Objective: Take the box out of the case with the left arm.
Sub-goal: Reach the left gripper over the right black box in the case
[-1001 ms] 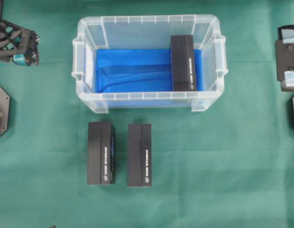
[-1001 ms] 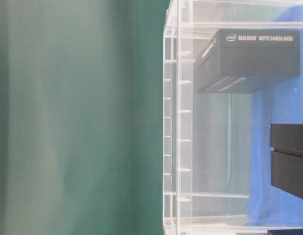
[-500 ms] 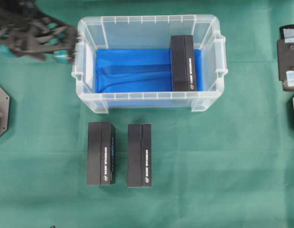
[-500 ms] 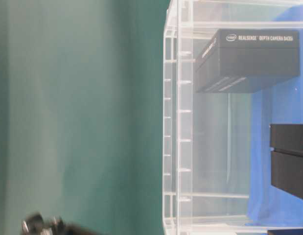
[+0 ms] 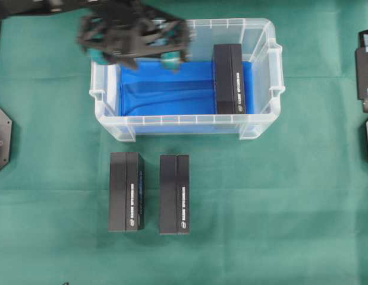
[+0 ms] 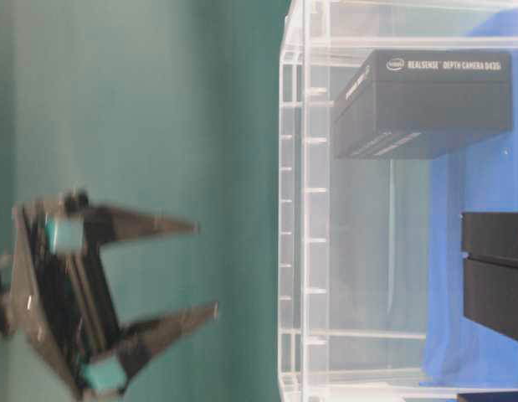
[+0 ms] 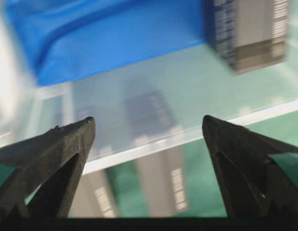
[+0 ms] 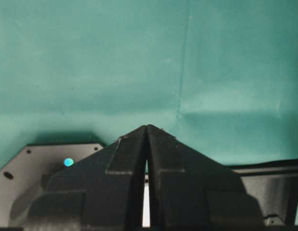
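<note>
Overhead, we are seeing the left gripper (image 5: 163,50) swinging in from the tabletop's left edge to above the case (image 5: 106,89); the box (image 5: 229,78) is lying untouched at its right end. Table-level, its jaws are coming in spread, empty. Left wrist view: we are looking down at the box (image 7: 247,33); reach under way. Right gripper (image 8: 147,132) is pressed together, parked.

Left hand (image 5: 136,40) (blurred) above case (image 5: 106,113)
</note>
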